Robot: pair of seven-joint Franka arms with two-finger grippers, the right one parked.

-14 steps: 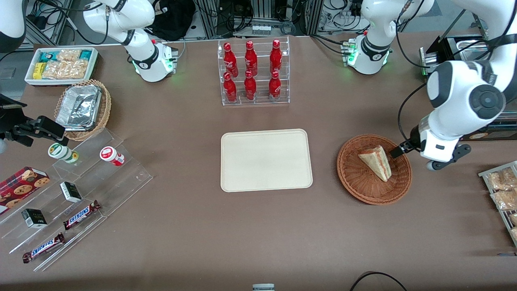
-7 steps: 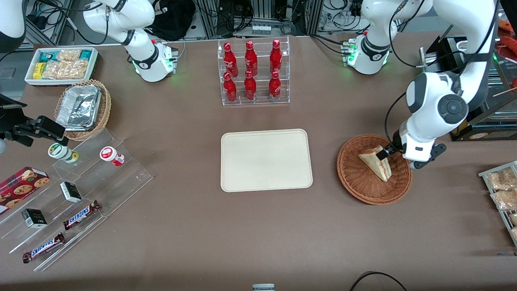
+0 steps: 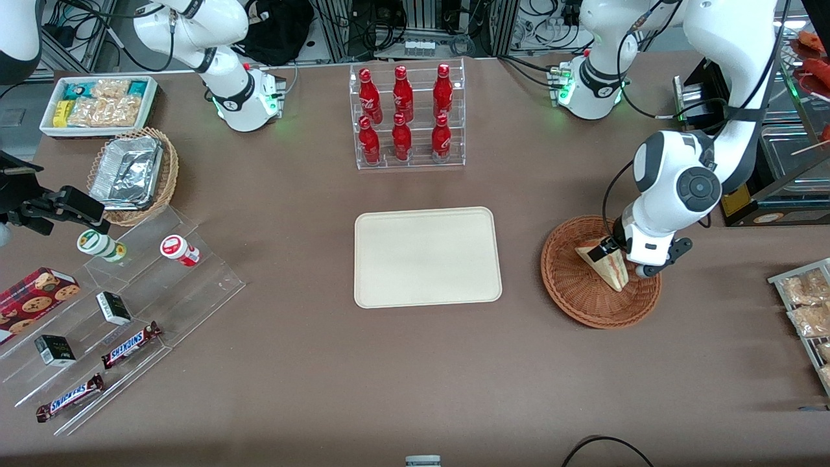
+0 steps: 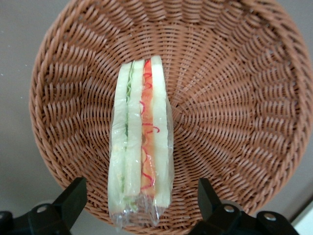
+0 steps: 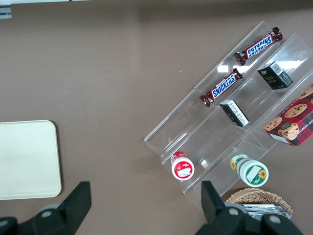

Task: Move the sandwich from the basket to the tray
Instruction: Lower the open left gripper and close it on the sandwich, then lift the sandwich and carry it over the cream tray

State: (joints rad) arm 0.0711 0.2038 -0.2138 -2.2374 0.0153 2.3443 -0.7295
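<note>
So the step here looks like the grab itself. The hand [image 4: 139,205] is hovering over the basket [image 3: 583,305] with its fingers [image 4: 71,198] spread wide, one on each side of the sandwich [image 4: 139,142], and neither one touching it as far as I can tell.

How I'd do it well: the sandwich stands on edge in clear wrap, bread slices facing outward toward each finger, with the red and green filling showing along the top. That's a good line-up, since closing would press on the flat bread faces and not on the filling edge. I'd come straight down so both fingers get well past the top edge, then close gently. It's soft bread in slippery film, so a hard squeeze would probably crush it and a shallow pinch might just catch the wrap. I'd also stop short of the wicker bottom so the tips don't snag the weave.

Relative to the hand, the sandwich sits right between the fingers, with its wide end under the hand. It's in the basket, about at the centre.

The tray [image 3: 389,285] lies on the surface well apart from the basket, toward the parked arm's end, with nothing on it.
</note>
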